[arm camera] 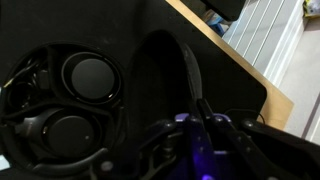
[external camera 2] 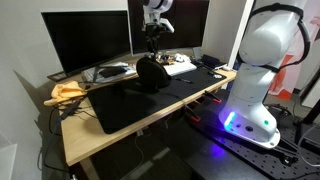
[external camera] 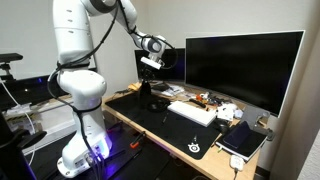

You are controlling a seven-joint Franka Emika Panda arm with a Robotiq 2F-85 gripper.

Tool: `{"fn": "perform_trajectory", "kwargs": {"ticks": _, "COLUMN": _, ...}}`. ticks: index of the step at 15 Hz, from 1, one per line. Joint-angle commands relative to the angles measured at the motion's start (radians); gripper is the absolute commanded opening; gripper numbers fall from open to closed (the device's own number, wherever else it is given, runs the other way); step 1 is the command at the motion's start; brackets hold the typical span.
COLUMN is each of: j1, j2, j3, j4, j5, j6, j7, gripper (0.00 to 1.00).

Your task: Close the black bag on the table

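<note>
**Gripping the open black bag**

Reaching out from the white robot base and holding the gripper pointing down, straight above the black bag. Finding the bag in both exterior views on the black mat covering the table, near the white keyboard and out in front of the monitors. Looking down through the wrist view into the bag lying open, showing headphones with two round ear cups inside and a dark flap standing up just beside them. Catching the table's light wooden edge running slantwise past the bag in that same view. Failing to make out how the jaws stand, wide or narrow, or whether touching the bag at all: too dark in the wrist view, too small in the others.
</note>
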Motion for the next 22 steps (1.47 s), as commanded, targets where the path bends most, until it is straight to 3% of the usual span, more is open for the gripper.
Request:
{"fn": "perform_trajectory", "kwargs": {"ticks": 1, "j1": -0.048, "j2": 0.11, "j3": -0.018, "j4": 0.086, "j5": 0.027, "j6": -0.054, "j7": -0.152, "gripper": 0.01}}
{"fn": "perform_trajectory", "kwargs": {"ticks": 10, "j1": -0.133, "j2": 0.234, "j3": -0.024, "j4": 0.208, "j5": 0.066, "j6": -0.164, "j7": -0.315, "gripper": 0.01}}
{"fn": "perform_trajectory", "kwargs": {"ticks": 22, "j1": -0.226, "j2": 0.298, "j3": -0.043, "j4": 0.236, "j5": 0.118, "j6": -0.198, "j7": -0.403, "gripper": 0.01}}
